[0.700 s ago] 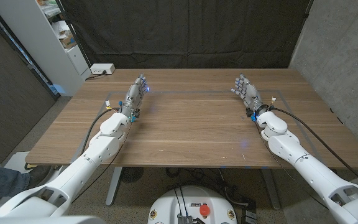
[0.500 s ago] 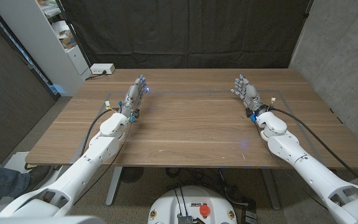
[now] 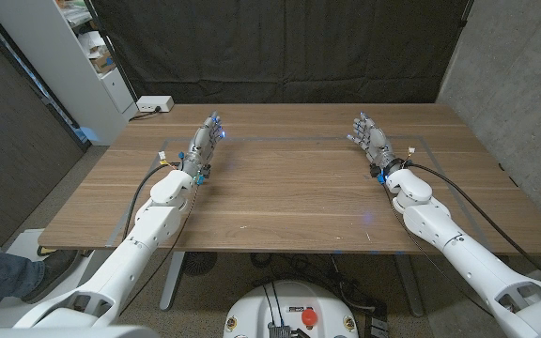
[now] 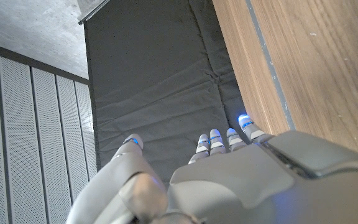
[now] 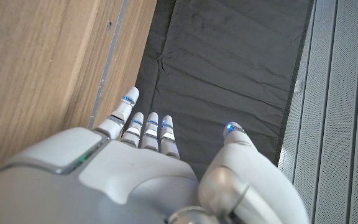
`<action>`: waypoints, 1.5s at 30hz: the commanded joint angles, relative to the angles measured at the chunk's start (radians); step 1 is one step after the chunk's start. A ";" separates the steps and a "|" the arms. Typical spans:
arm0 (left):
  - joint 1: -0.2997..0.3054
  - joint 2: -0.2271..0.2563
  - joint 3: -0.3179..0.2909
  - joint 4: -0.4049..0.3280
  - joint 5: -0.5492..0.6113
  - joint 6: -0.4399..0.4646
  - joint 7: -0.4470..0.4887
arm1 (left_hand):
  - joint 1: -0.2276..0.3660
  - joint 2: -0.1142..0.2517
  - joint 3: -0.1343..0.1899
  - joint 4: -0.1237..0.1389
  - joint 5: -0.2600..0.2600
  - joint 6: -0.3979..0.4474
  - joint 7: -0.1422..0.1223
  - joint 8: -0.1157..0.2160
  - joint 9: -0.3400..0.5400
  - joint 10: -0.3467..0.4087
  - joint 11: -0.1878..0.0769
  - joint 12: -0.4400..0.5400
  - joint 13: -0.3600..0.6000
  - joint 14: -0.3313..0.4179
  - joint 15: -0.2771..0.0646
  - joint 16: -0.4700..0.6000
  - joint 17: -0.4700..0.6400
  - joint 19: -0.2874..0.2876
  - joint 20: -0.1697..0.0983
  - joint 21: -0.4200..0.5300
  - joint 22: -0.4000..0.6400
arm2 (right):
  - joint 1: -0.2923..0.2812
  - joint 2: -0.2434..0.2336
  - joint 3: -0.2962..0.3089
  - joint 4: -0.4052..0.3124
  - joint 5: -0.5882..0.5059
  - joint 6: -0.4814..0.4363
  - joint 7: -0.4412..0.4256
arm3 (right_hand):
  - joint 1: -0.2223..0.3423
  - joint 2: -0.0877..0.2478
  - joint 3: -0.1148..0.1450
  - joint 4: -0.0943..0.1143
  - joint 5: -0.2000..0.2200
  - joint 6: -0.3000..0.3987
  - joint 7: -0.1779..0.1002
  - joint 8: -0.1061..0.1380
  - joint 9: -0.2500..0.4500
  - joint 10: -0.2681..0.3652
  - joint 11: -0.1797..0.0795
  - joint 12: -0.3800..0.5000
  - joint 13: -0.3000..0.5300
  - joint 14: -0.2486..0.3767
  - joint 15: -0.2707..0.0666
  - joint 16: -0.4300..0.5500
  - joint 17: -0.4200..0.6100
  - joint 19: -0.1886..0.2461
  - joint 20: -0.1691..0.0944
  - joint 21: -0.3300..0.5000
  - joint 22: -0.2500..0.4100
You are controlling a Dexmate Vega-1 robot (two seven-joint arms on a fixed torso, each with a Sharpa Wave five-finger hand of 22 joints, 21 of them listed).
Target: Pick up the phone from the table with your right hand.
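Observation:
My right hand (image 3: 371,138) stands over the far right part of the wooden table (image 3: 289,188), fingers straight and apart, holding nothing. My left hand (image 3: 206,138) mirrors it on the far left side, also with its fingers stretched out and nothing in it. In the right wrist view the fingers of my right hand (image 5: 148,168) point toward the table's far edge and the black curtain. The left wrist view has my left hand (image 4: 229,174) the same way. I see no phone on the table in any view.
A white power strip (image 3: 153,104) lies at the table's far left corner. A black curtain (image 3: 280,47) hangs behind the table, a white shelf unit (image 3: 83,56) stands at the left, and a concrete wall (image 3: 524,84) is at the right.

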State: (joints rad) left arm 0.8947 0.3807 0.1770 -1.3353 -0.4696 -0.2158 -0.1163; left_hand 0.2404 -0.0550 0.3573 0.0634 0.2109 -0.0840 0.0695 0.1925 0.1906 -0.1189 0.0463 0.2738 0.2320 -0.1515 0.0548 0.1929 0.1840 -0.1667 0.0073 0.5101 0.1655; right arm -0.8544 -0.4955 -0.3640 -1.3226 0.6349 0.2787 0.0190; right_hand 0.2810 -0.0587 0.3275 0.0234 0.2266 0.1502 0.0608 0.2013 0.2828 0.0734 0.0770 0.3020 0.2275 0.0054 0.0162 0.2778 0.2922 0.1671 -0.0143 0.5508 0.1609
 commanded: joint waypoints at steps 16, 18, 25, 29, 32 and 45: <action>0.029 -0.049 -0.073 -0.053 0.084 0.038 -0.050 | 0.014 0.020 0.001 -0.015 -0.010 -0.002 0.002 -0.001 -0.009 -0.003 0.003 -0.023 -0.024 -0.035 0.001 -0.001 -0.002 -0.187 -0.082 -0.081 0.007 | -0.083 -0.060 0.016 -0.147 -0.064 0.014 -0.076 | 0.011 0.010 -0.001 -0.011 0.004 0.017 -0.006 0.006 -0.010 0.017 -0.004 -0.012 -0.008 0.010 0.003 0.000 -0.008 0.015 -0.003 -0.013 0.004; 0.030 -0.050 -0.073 -0.054 0.086 0.036 -0.053 | 0.014 0.021 0.000 -0.016 -0.011 0.002 0.000 0.001 -0.009 0.000 0.002 -0.023 -0.025 -0.032 0.001 0.000 -0.002 -0.170 -0.080 -0.079 0.007 | -0.091 -0.061 0.018 -0.152 -0.063 0.019 -0.078 | 0.012 0.011 -0.002 -0.012 0.004 0.019 -0.008 0.006 -0.012 0.019 -0.005 -0.012 -0.009 0.011 0.003 -0.001 -0.009 0.016 -0.003 -0.015 0.004; 0.039 -0.048 -0.075 -0.070 0.097 0.041 -0.050 | 0.015 0.023 -0.001 -0.019 -0.013 0.009 0.001 0.002 -0.010 0.007 0.005 -0.024 -0.028 -0.023 0.000 0.004 -0.003 -0.135 -0.069 -0.075 0.007 | -0.117 -0.071 0.019 -0.176 -0.072 0.020 -0.096 | 0.016 0.014 -0.001 -0.015 0.004 0.021 -0.011 0.006 -0.015 0.019 -0.007 -0.015 -0.011 0.010 0.003 -0.003 -0.012 0.015 -0.003 -0.019 0.004; 0.047 -0.047 -0.074 -0.083 0.104 0.051 -0.042 | 0.016 0.024 -0.001 -0.021 -0.013 0.012 0.004 0.003 -0.010 0.008 0.006 -0.025 -0.029 -0.022 0.003 0.004 -0.003 -0.135 -0.067 -0.077 0.007 | -0.135 -0.083 0.022 -0.197 -0.083 0.019 -0.112 | 0.018 0.015 -0.001 -0.017 0.004 0.021 -0.012 0.006 -0.017 0.020 -0.007 -0.017 -0.012 0.010 0.001 -0.003 -0.014 0.016 -0.003 -0.021 0.004; 0.047 -0.046 -0.074 -0.083 0.098 0.053 -0.054 | 0.016 0.025 -0.002 -0.022 -0.014 0.014 0.006 0.003 -0.010 0.010 0.008 -0.026 -0.030 -0.022 0.004 0.004 -0.003 -0.137 -0.066 -0.081 0.007 | -0.147 -0.089 0.025 -0.212 -0.089 0.020 -0.122 | 0.020 0.017 0.000 -0.018 0.004 0.023 -0.015 0.006 -0.019 0.020 -0.007 -0.018 -0.013 0.011 0.001 -0.004 -0.015 0.015 -0.004 -0.024 0.004; 0.064 -0.042 -0.084 -0.105 0.090 0.048 -0.059 | 0.017 0.026 -0.003 -0.024 -0.014 0.014 0.006 0.002 -0.010 0.011 0.009 -0.028 -0.031 -0.022 0.006 0.003 -0.003 -0.140 -0.062 -0.088 0.007 | -0.187 -0.122 0.034 -0.268 -0.124 0.022 -0.158 | 0.029 0.020 -0.001 -0.025 0.004 0.026 -0.018 0.006 -0.026 0.024 -0.009 -0.023 -0.017 0.014 -0.003 -0.006 -0.021 0.012 -0.004 -0.034 0.004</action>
State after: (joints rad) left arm 0.9451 0.3342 0.1003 -1.4228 -0.3736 -0.1681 -0.1693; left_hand 0.2574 -0.0379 0.3515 0.0469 0.1992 -0.0784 0.0750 0.1925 0.1815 -0.1095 0.0554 0.2468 0.1997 -0.1690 0.0556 0.1929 0.1815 -0.1703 -0.0288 0.4249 0.1700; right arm -1.0049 -0.5904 -0.3379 -1.5432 0.5372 0.3008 -0.1077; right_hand 0.3007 -0.0391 0.3245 0.0041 0.2266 0.1680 0.0428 0.2012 0.2555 0.0894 0.0716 0.2786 0.2089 0.0091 0.0123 0.2736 0.2691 0.1779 -0.0180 0.5205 0.1606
